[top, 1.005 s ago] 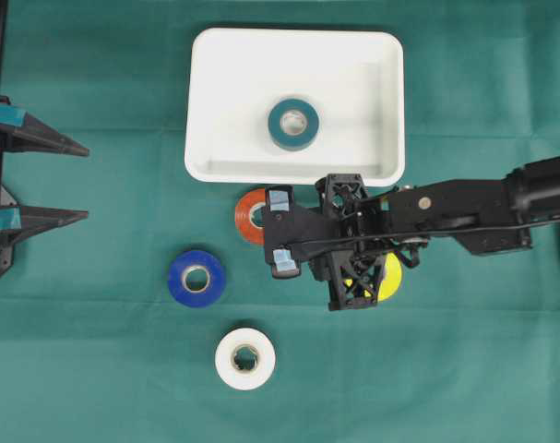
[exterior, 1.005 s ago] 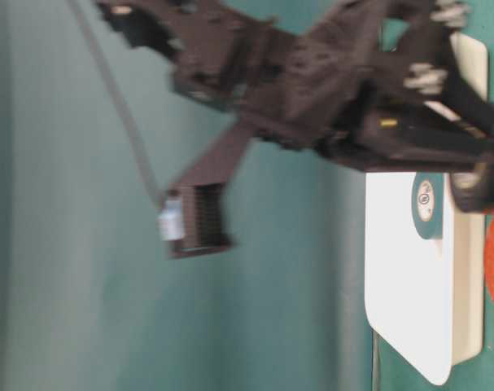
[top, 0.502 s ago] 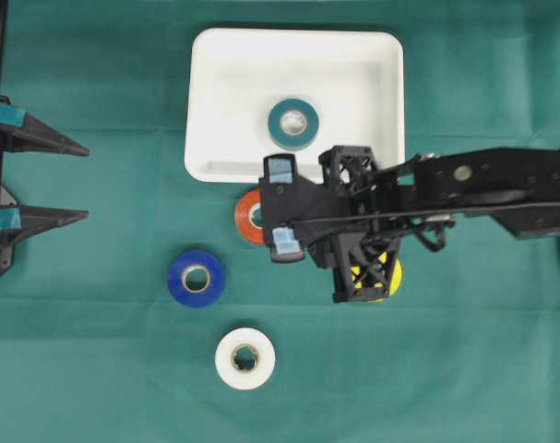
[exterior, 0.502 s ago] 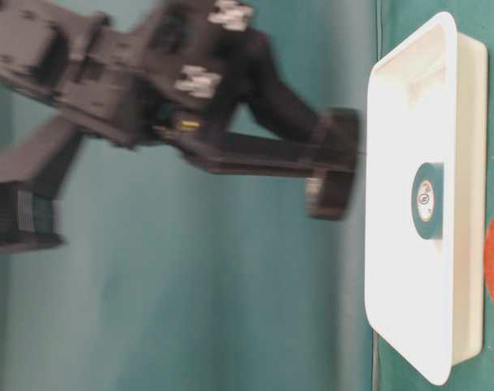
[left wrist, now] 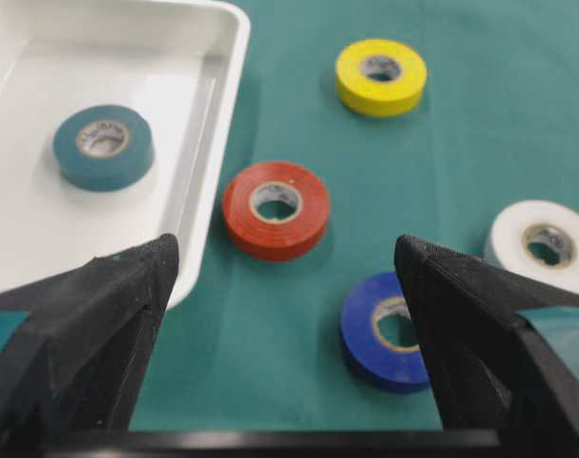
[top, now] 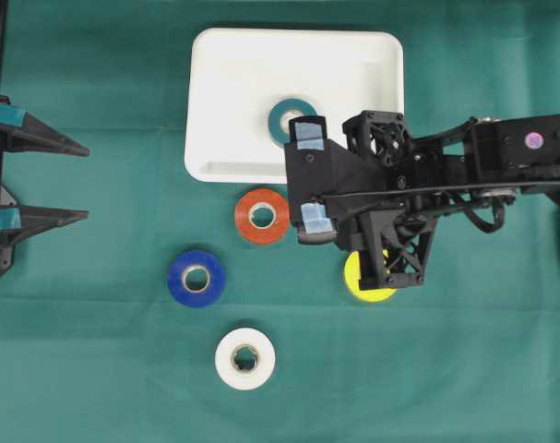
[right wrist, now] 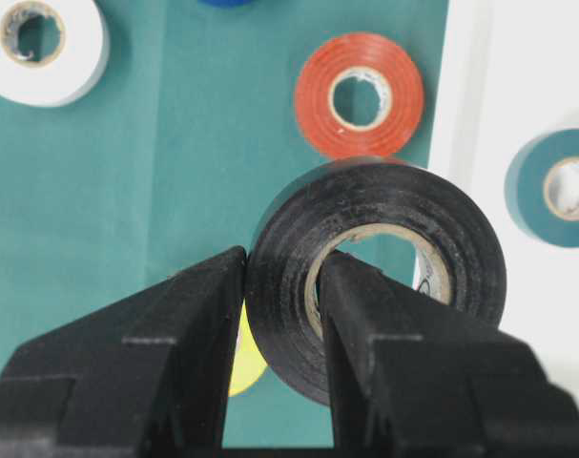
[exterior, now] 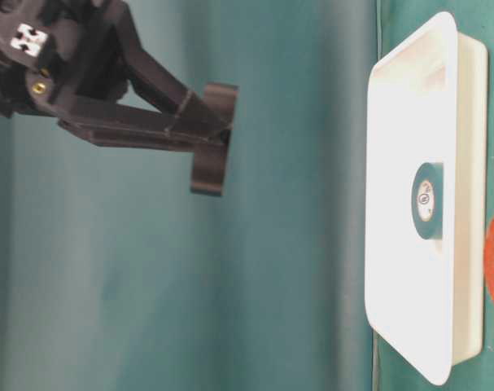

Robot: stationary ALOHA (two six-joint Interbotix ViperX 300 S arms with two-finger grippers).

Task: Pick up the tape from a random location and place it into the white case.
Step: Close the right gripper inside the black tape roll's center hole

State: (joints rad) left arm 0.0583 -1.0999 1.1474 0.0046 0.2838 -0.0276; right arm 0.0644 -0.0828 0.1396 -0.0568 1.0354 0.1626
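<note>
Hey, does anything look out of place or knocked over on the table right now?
Nothing stands out. The teal roll lies flat in the white case; red, blue, white and yellow rolls lie flat on the cloth.

Rolls around a tray, overhead view
One tape roll [top: 291, 117] inside white plastic tray [top: 226, 92]; four rolls [top: 261, 216] below, on cloth [top: 95, 369].

Lab bench (green cloth [top: 95, 369], arms)
</note>
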